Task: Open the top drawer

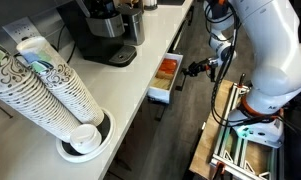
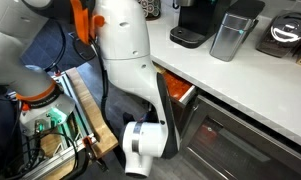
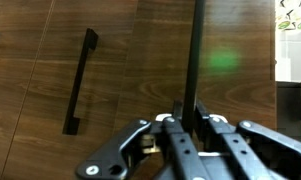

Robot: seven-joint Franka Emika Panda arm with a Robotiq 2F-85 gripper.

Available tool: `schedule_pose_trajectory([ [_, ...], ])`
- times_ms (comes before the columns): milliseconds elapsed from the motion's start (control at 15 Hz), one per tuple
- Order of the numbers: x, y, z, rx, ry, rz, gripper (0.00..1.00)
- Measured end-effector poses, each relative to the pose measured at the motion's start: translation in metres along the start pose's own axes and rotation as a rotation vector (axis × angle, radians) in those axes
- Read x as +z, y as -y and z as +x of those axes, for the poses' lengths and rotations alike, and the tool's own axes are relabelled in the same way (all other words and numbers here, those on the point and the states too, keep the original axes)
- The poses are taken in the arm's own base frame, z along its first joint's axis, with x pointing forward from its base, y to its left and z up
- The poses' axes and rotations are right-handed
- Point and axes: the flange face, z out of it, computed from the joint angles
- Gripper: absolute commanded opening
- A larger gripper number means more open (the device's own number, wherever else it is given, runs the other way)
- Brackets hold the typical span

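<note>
Top drawer (image 1: 166,80) — partly out under the counter (image 1: 125,95), orange contents showing. Gripper (image 3: 188,114) — pinched on its dark handle (image 3: 195,60). Best handling: pull straight outward, wrist level, no twisting.

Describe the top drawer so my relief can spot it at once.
Find the white countertop with the black coffee machine. Just under its edge, the top drawer juts out toward the tool. Unlike the dark cabinet fronts below, it is white with orange-red contents.
</note>
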Motion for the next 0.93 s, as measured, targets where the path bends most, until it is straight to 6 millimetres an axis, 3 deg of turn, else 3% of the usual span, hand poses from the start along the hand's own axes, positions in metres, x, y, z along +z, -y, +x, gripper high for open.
schedule_pose_trajectory([
  [400, -0.009, -0.002, -0.002, 0.008, -0.002, -0.002, 0.05],
  [467, -0.009, -0.002, -0.002, 0.009, -0.001, -0.002, 0.35],
  [933, -0.027, 0.003, 0.01, 0.0, -0.022, -0.018, 0.87],
])
